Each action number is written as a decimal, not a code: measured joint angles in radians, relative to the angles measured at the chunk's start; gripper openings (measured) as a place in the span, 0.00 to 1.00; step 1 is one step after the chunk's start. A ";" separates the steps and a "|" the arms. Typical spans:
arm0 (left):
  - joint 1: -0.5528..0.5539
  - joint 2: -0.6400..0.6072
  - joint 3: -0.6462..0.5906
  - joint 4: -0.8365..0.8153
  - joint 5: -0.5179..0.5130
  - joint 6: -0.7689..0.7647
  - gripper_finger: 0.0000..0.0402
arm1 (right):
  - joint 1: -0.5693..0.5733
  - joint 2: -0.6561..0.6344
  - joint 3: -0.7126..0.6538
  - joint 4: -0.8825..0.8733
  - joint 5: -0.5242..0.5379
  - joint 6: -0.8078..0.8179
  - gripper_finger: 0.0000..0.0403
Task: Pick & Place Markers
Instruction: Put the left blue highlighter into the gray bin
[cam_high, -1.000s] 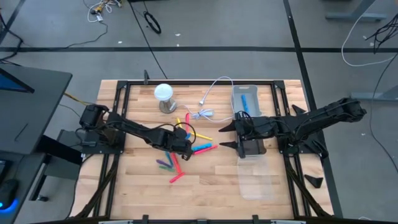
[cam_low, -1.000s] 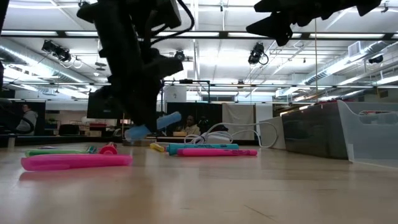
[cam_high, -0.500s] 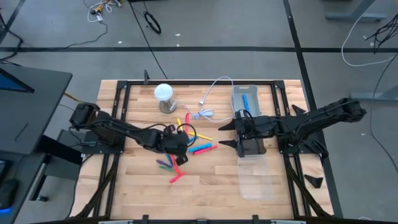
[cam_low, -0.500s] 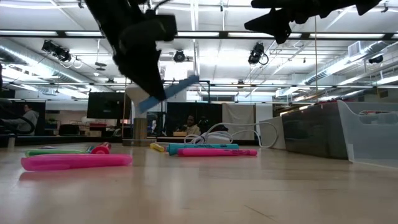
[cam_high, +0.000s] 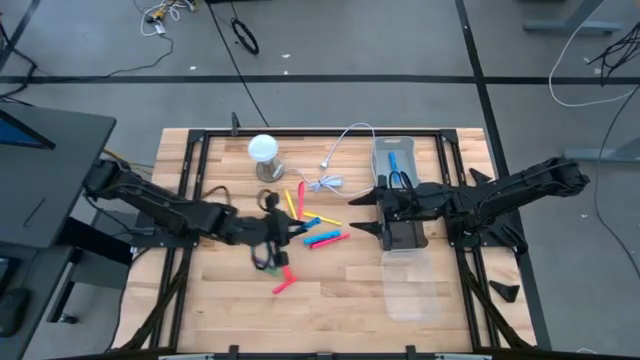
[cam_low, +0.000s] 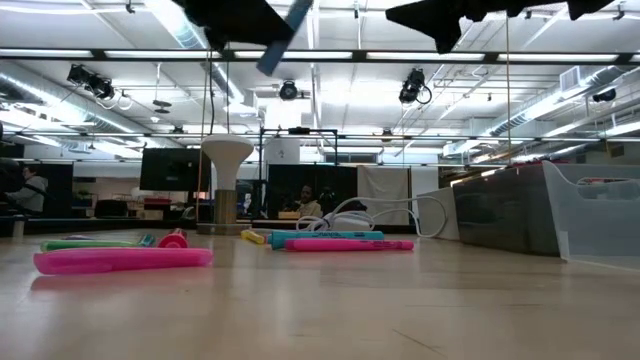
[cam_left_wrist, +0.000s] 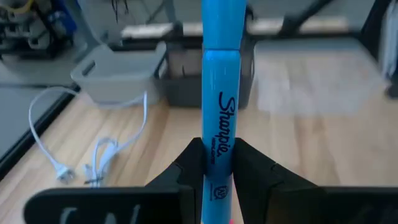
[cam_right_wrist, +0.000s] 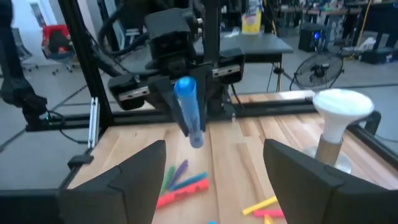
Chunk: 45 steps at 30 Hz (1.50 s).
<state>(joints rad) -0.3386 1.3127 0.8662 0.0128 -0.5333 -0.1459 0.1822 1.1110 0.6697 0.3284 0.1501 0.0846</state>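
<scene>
I had my left gripper (cam_left_wrist: 216, 163) clamped on a blue Sharpie marker (cam_left_wrist: 222, 93), lifted clear of the wooden table (cam_high: 340, 290). The other markers (cam_high: 318, 238) lay scattered beneath, at the table's centre. Toward three o'clock my right gripper (cam_high: 372, 212) hung with fingers spread wide, holding nothing, by the grey plastic bin (cam_high: 397, 160), where a blue marker (cam_high: 393, 162) lay.

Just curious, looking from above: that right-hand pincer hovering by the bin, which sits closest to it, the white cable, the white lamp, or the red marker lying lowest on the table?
From the right pincer, in the high view:
1. White cable, just beside it.
2. Red marker, near the table's front.
3. White lamp, at the far back.
</scene>
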 joint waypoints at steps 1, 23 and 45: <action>0.000 -0.020 -0.030 0.052 0.002 0.001 0.16 | 0.000 0.000 0.000 0.013 0.000 -0.004 0.68; 0.105 -0.090 -0.205 0.593 0.200 0.077 0.16 | -0.017 0.078 0.040 0.165 0.026 0.037 0.68; 0.156 -0.088 -0.171 0.581 0.225 0.106 0.16 | -0.081 0.336 0.313 0.161 -0.091 -0.022 0.68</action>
<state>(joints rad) -0.1822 1.2243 0.6949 0.5935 -0.3088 -0.0402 0.1013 1.4475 0.9830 0.4892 0.0593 0.0631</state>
